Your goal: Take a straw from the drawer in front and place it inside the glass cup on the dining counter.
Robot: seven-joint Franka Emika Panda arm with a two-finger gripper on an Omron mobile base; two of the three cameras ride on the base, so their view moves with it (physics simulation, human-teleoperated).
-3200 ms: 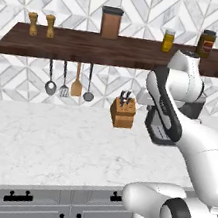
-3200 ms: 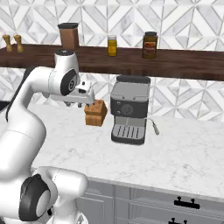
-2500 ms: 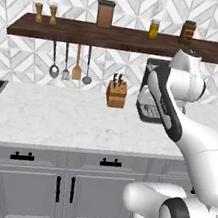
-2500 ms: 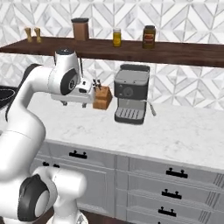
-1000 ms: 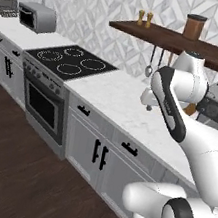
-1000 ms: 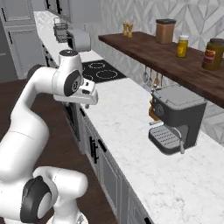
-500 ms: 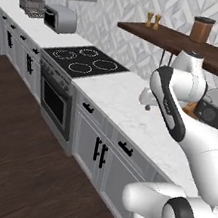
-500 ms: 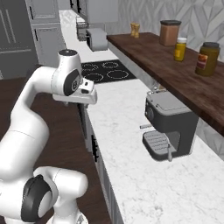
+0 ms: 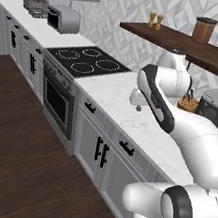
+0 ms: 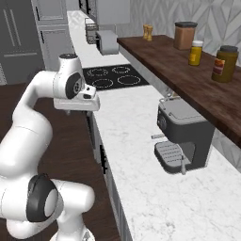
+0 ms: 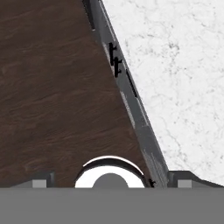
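The dark wood floor [image 9: 16,155] before the cabinets lies open. On the counter [image 10: 141,141], the marble near the front edge is free; the coffee machine [image 10: 181,136] blocks the back, with the wooden shelf [image 10: 188,70] overhanging low above.

White grey-veined marble worktop [image 10: 141,141] runs over grey cabinets [image 9: 98,150], passing beneath and to one side of the jaws; dark wood floor [image 11: 52,96] lies below them. On the worktop beyond the jaws: a black cooktop [image 9: 86,61], a toaster [image 9: 63,19], and a grey coffee machine [image 10: 183,134].
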